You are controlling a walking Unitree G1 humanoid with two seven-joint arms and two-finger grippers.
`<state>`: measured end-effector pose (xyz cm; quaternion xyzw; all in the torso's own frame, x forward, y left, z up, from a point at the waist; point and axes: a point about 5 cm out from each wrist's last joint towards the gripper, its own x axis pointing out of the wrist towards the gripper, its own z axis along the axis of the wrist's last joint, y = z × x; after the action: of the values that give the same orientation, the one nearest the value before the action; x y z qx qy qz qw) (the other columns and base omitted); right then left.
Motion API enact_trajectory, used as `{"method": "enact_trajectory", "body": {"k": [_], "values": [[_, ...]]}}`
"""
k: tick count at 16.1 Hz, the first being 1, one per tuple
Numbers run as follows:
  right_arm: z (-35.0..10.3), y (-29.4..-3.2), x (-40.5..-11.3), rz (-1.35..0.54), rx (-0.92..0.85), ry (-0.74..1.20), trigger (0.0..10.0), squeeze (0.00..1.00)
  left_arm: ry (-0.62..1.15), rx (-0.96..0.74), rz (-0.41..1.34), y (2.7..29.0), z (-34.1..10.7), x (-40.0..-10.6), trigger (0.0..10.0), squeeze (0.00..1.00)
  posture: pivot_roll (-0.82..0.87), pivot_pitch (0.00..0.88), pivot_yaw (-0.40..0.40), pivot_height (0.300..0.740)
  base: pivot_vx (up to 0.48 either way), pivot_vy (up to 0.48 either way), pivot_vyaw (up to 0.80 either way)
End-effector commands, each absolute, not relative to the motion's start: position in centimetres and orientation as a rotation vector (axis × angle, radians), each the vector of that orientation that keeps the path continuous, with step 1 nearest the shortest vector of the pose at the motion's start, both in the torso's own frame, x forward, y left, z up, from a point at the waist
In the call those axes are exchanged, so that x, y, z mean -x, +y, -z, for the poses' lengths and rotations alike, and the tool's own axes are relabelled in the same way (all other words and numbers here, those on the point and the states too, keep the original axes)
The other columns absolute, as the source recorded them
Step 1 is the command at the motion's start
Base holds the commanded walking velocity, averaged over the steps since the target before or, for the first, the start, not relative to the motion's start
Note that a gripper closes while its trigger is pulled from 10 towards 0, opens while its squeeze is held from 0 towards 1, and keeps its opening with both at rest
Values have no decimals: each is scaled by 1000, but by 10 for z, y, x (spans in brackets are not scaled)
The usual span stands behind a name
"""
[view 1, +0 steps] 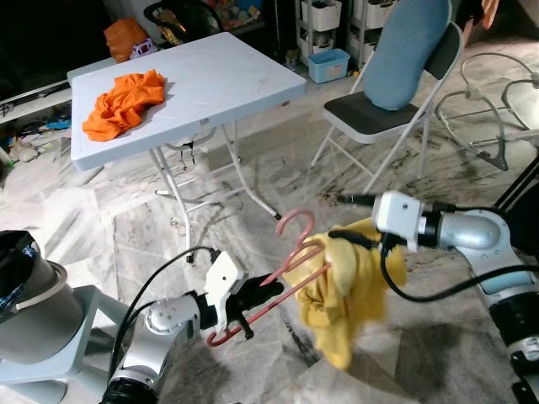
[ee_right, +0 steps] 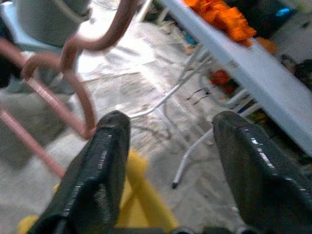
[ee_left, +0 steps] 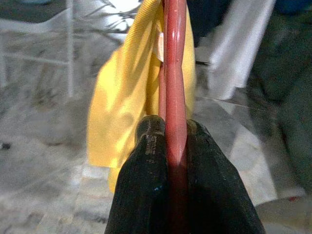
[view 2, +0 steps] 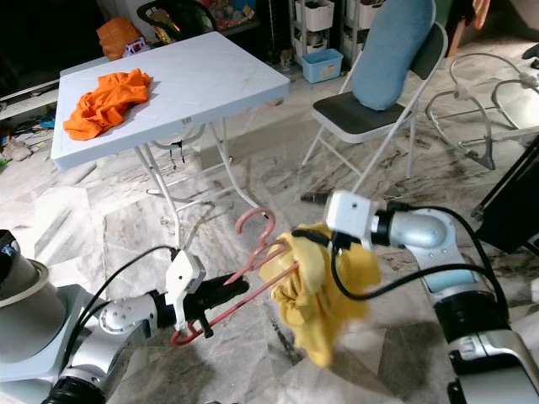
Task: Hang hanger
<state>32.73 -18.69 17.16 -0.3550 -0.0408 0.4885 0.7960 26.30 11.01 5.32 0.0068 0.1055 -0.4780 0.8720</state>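
Item: pink hanger (view 1: 282, 278), held in mid-air above the marble floor (view 1: 126, 227), near the middle of the head view. Its hook points to 12 o'clock; its lower end runs toward 8 o'clock into the left pincer (view 1: 253, 296).

Left pincer: clamped tight on the hanger's upper arm; in the left wrist view both black fingers (ee_left: 146, 190) press against the red-pink rod (ee_left: 174, 97) from either side.

Yellow garment (view 1: 345, 295): draped over the hanger's far arm, bunched, hanging down toward 6 o'clock, clear of the floor.

Right pincer (view 1: 347, 240): at 3 o'clock of the hanger hook, at the top of the yellow garment. In the right wrist view its fingers (ee_right: 102, 165) stand wide apart, one of them just beside the hanger's curved neck (ee_right: 73, 83) with yellow cloth under it; nothing gripped between them.

White folding counter (view 1: 219, 80): at 11 o'clock, well apart from the hanger, bearing an orange garment (view 1: 125, 101) near its left end.

Folding chair (view 1: 379, 109): at 1 o'clock, dark seat, a blue cushion (view 1: 408, 46) leaning against its back.
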Motion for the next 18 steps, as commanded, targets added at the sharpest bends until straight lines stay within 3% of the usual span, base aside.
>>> {"method": "enact_trajectory", "body": {"k": [1,3,6,7,8,12,13,16,17,18], "values": [[-174,-184,-327,-1031,758,-124,10000,1000,144,-30,923,121,-65,-273,0,0,-174,0,116,740,0,0,0],[-171,-182,-326,-997,737,-137,10000,1000,127,-21,875,122,-67,-278,0,0,-186,0,123,740,0,0,0],[-169,-185,-336,-777,660,-142,10000,1000,85,-28,762,122,-76,-291,0,0,-188,0,125,740,0,0,0],[-164,-187,-338,-698,600,-118,10000,424,65,-5,760,118,-82,-292,0,0,-182,0,121,740,0,0,0],[-160,-185,-338,-671,536,-98,10000,0,47,4,766,116,-85,-292,0,0,-182,0,121,740,0,0,0],[-133,-177,-337,-518,329,10,10000,0,-4,13,803,106,-97,-289,0,0,-171,0,124,740,0,0,0],[-130,-176,-336,-509,191,13,10000,1000,-10,11,805,106,-98,-289,0,0,-164,0,127,740,0,0,0],[-128,-173,-335,-464,144,37,10000,1000,-9,9,809,105,-99,-288,0,0,-165,0,131,740,0,0,0],[-127,-168,-331,-507,112,59,10000,0,-13,9,821,102,-101,-287,0,0,-165,0,131,740,0,0,0],[-125,-167,-330,-515,127,63,10000,0,-16,5,834,101,-102,-285,0,0,-165,0,132,740,0,0,0]]}}
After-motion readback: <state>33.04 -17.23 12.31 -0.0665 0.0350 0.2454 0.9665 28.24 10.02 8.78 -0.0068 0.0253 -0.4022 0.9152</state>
